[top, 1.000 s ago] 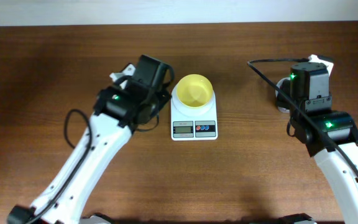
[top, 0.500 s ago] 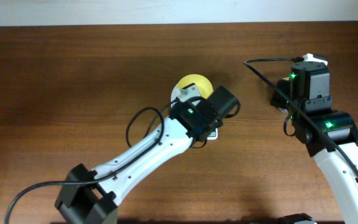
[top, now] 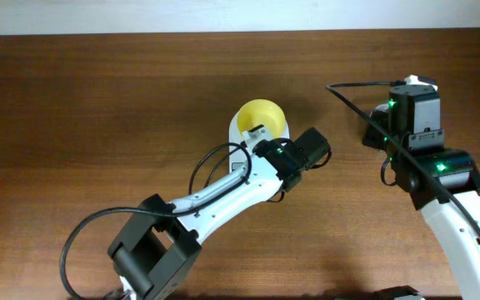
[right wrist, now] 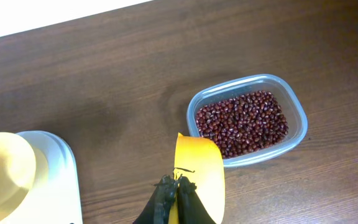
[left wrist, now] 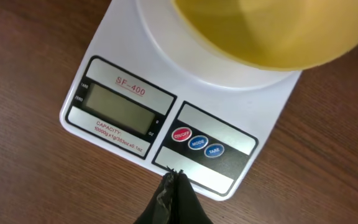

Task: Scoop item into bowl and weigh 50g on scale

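Observation:
The pale-yellow bowl (top: pixel 259 117) stands empty on the white scale (left wrist: pixel 118 45), whose display is blank. My left gripper (left wrist: pixel 174 175) is shut and empty. Its tips hang just above the scale's front edge, below the red and blue buttons (left wrist: pixel 197 142). The right wrist view shows the beans (right wrist: pixel 242 122) heaped in a clear tub (right wrist: pixel 298 124) to the right of the bowl (right wrist: pixel 5 174) and the scale (right wrist: pixel 64 168). My right gripper (right wrist: pixel 176 180) is shut on a small yellow scoop (right wrist: pixel 201 165), which looks empty and hovers at the tub's near-left rim.
My left arm (top: pixel 223 196) stretches diagonally from the table's front over the scale, hiding most of it from above. My right arm (top: pixel 440 179) stands at the right edge. A black cable (top: pixel 352 92) loops beside it. Bare brown wood surrounds the scale.
My left arm has swung from the left of the scale across its front, so the wrist now sits over the scale's right front corner. The right arm has barely moved.

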Controlling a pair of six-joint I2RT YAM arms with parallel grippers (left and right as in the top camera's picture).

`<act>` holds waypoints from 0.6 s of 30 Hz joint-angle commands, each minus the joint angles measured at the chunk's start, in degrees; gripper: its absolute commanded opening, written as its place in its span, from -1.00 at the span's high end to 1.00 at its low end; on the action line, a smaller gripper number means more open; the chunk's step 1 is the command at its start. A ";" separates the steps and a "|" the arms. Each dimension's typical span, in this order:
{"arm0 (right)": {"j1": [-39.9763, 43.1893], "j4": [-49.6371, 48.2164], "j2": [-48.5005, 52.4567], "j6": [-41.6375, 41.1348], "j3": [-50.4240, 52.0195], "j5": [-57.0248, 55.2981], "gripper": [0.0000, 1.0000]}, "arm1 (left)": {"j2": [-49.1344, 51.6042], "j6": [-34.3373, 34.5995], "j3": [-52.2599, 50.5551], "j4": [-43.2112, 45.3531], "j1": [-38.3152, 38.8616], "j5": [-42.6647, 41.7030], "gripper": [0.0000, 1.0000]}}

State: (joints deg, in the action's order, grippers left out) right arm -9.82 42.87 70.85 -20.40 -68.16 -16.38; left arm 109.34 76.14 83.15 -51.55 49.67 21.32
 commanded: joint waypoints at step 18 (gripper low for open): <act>0.15 0.96 -0.68 0.02 -1.18 1.20 0.92 | 8.74 4.20 0.42 2.69 0.22 2.54 1.00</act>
State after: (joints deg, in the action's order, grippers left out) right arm -9.82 43.51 70.85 -20.45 -68.16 -15.70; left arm 117.62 79.42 83.15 -49.60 49.71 22.17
